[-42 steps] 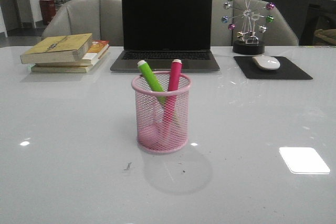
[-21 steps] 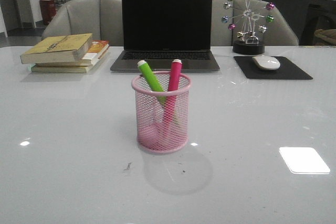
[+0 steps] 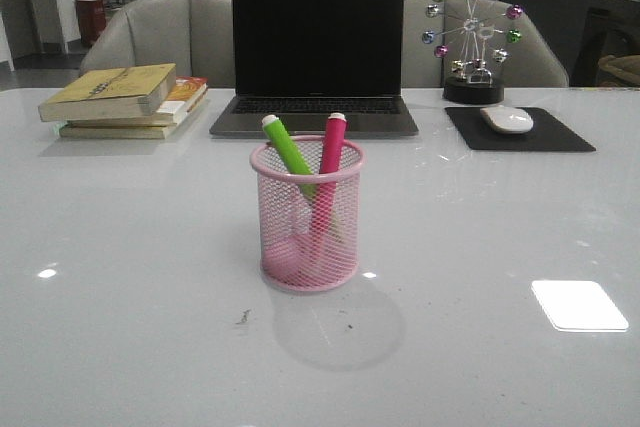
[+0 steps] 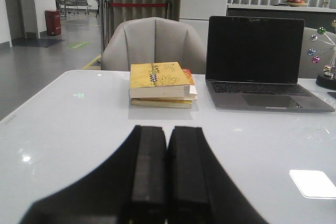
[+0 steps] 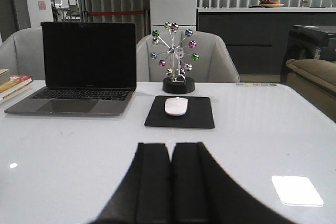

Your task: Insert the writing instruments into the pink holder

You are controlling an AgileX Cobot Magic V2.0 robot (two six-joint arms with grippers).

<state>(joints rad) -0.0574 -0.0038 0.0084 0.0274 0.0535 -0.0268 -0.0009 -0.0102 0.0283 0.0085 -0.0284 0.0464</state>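
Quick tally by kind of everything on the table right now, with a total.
Marker pens: 2, lime green and magenta pink, both in the holder
Pink holder: 1
Laptop: 1
Books: 3 in one stack
Mouse: 1
Mouse pad: 1
Ball ornament: 1
Total: 10

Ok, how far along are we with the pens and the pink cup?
Looks done: the lime green marker and the magenta marker both stand inside the pink wire-mesh holder. Nothing is in hand: the left gripper and right gripper are shut and empty. No loose pens show on the white table.
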